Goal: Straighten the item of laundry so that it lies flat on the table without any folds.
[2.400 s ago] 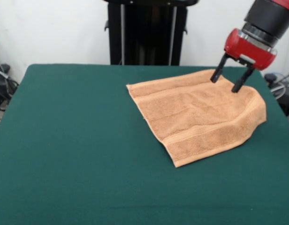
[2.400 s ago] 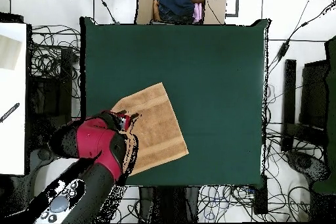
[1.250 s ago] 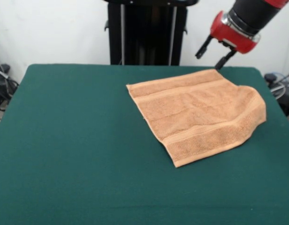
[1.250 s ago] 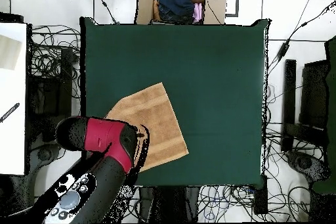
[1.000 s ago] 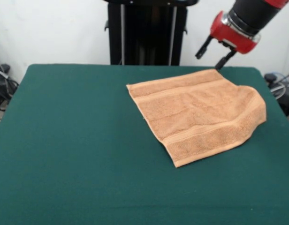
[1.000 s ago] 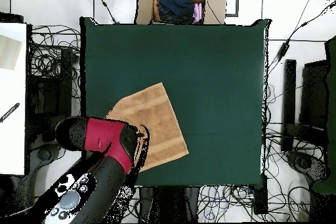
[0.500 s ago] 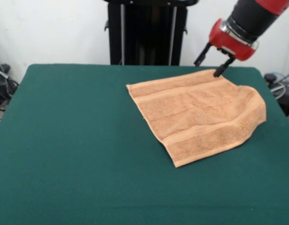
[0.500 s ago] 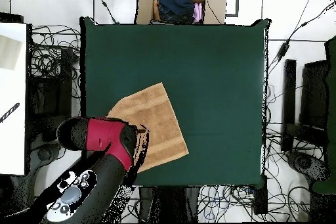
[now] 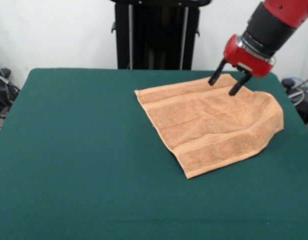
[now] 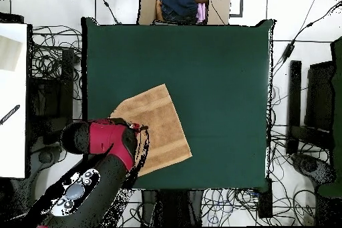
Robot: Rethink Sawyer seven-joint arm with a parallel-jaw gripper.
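The orange-tan towel (image 9: 211, 120) lies spread on the dark green table (image 9: 84, 150), right of centre in the front view, with band stripes near two edges. Its right end humps up and curls near the table's right edge. My gripper (image 9: 221, 86) is open and empty, its two black fingers well above the towel's far edge. In the overhead view the towel (image 10: 161, 128) sits at the table's lower left, and the red arm (image 10: 110, 144) covers its left part.
The robot's black pedestal (image 9: 156, 32) stands behind the table's far edge. A cardboard box with clothes (image 10: 182, 3) sits beyond the table's top edge in the overhead view. Cables lie on the floor all around. A white surface (image 10: 12, 98) is at the left.
My gripper rose off the towel's far right part, moved back and left above the table's far edge, then came down a little, still well above the towel. The towel has not moved.
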